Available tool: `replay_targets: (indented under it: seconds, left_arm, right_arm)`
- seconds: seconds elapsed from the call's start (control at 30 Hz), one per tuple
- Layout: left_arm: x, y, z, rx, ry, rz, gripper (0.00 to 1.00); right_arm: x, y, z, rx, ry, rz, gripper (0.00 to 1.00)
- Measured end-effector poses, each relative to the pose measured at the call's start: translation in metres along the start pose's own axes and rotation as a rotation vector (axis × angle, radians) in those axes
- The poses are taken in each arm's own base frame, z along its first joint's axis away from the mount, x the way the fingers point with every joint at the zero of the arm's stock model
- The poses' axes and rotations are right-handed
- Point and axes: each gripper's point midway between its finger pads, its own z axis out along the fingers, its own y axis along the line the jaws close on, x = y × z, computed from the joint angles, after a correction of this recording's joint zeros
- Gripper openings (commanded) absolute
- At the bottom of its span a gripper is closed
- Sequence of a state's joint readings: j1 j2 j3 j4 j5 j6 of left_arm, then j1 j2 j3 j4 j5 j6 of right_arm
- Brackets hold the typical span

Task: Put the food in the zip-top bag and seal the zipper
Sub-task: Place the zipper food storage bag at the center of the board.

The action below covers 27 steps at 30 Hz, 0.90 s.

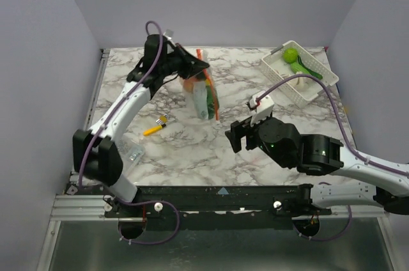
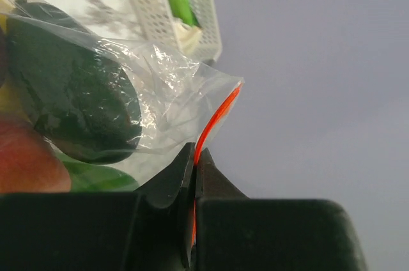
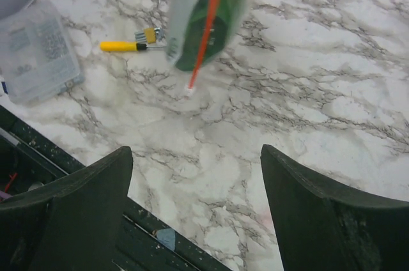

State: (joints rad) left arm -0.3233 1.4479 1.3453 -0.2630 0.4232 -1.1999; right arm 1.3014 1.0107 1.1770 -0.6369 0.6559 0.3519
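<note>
The zip-top bag [image 1: 203,95] hangs upright over the middle of the table, with food [image 2: 77,105] in dark green, orange and bright green inside it. My left gripper [image 1: 192,66] is shut on the red-orange zipper [image 2: 217,117] at the bag's top edge, and in the left wrist view its jaws [image 2: 195,153] pinch the strip flat. My right gripper [image 1: 235,137] is open and empty, high over the table in front of the bag. In the right wrist view [image 3: 195,153] the bag [image 3: 220,22] and the zipper [image 3: 208,28] hang ahead of it.
A white slotted basket [image 1: 299,73] at the back right holds bright green food [image 1: 291,55]. A yellow-handled screwdriver lies left of the bag. A small clear box [image 1: 134,154] lies near the front left.
</note>
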Motion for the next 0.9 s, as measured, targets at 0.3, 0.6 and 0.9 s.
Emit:
replay_targets:
  seconds: [0.3,0.6,0.9]
  left_arm:
    - [0.075,-0.066,0.124,0.264,0.407,0.034,0.0]
    - [0.106,-0.014,0.136,0.24,0.566,0.021,0.03]
    - [0.084,0.113,0.132,-0.034,0.547,-0.028,0.58]
  right_arm:
    - [-0.017,-0.009,-0.01,0.029,-0.062,0.106,0.84]
    - [-0.017,-0.012,-0.012,0.039,-0.074,0.162,0.84]
    - [-0.012,-0.011,-0.01,0.041,-0.069,0.169,0.86]
